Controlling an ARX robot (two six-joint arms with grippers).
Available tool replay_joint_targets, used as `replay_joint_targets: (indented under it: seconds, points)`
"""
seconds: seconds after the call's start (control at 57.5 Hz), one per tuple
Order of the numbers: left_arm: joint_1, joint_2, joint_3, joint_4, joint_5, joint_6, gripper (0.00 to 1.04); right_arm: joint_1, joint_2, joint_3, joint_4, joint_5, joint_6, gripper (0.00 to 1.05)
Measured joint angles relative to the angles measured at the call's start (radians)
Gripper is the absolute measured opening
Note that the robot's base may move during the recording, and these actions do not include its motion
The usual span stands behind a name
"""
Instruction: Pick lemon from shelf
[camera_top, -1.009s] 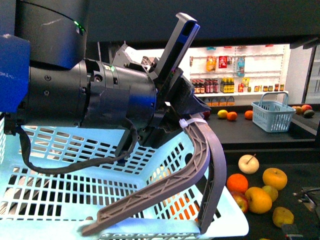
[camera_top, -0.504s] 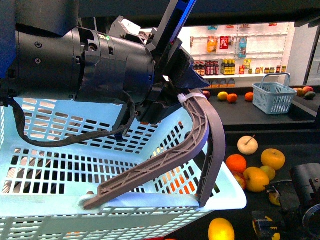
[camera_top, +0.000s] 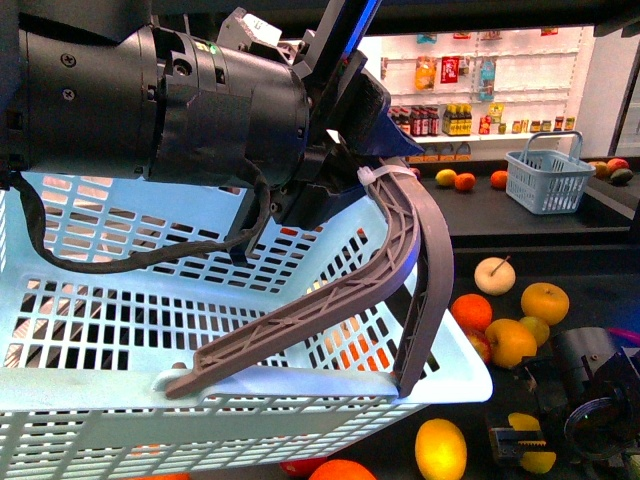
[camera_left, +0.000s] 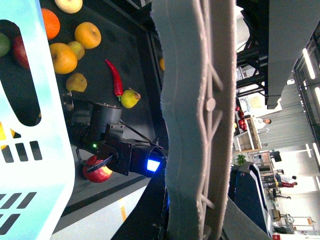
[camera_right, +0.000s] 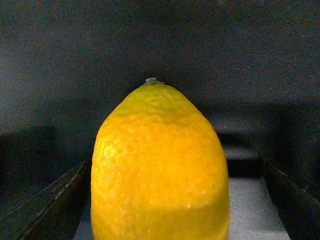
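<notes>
The lemon (camera_top: 441, 450), an oval bright-yellow fruit, lies on the shelf's dark tray (camera_top: 560, 275) at my right gripper's fingers. In the right wrist view the lemon (camera_right: 160, 170) fills the middle, stem end away from the camera. My right gripper (camera_right: 162, 212) is open, with a dark finger (camera_right: 47, 200) on each side of the fruit and a gap showing between. In the front view my right gripper (camera_top: 503, 440) sits low right, right beside the lemon. My left gripper (camera_top: 368, 172) is shut on the grey basket handle (camera_top: 405, 260), holding the pale-blue basket (camera_top: 200, 330) up.
Oranges, apples and other yellow fruit (camera_top: 512, 340) lie on the tray behind the right gripper. A red chili (camera_left: 115, 77) and a red apple (camera_left: 97, 170) are near the right arm (camera_left: 125, 155). A small blue basket (camera_top: 548, 180) stands on the upper tray. White bottle shelves line the back wall.
My right gripper has come into view at the lower right and moved in toward the lemon, which also came into view. The held basket has shifted slightly in the picture.
</notes>
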Motion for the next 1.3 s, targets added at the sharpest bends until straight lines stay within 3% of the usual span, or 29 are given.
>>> replay_joint_targets:
  seconds: [0.313,0.417,0.748,0.957,1.078,1.304]
  points:
    - [0.0,0.0,0.0,0.0,0.0,0.0,0.1,0.005,0.0,-0.01,0.031,-0.023,0.003,0.57]
    - [0.0,0.0,0.0,0.0,0.0,0.0,0.1,0.001,-0.022,-0.049,0.051,-0.026,0.003,0.5]
    - [0.0,0.0,0.0,0.0,0.0,0.0,0.1,-0.034,-0.287,-0.332,0.225,-0.08,0.048,0.48]
    - [0.0,0.0,0.0,0.0,0.0,0.0,0.1,-0.048,-0.674,-0.587,0.293,-0.27,0.233,0.48]
    - [0.0,0.0,0.0,0.0,0.0,0.0,0.1,-0.016,-0.886,-0.671,0.265,-0.337,0.347,0.48]
    - [0.0,0.0,0.0,0.0,0.0,0.0,0.1,0.105,-1.06,-0.732,0.22,-0.325,0.407,0.48]
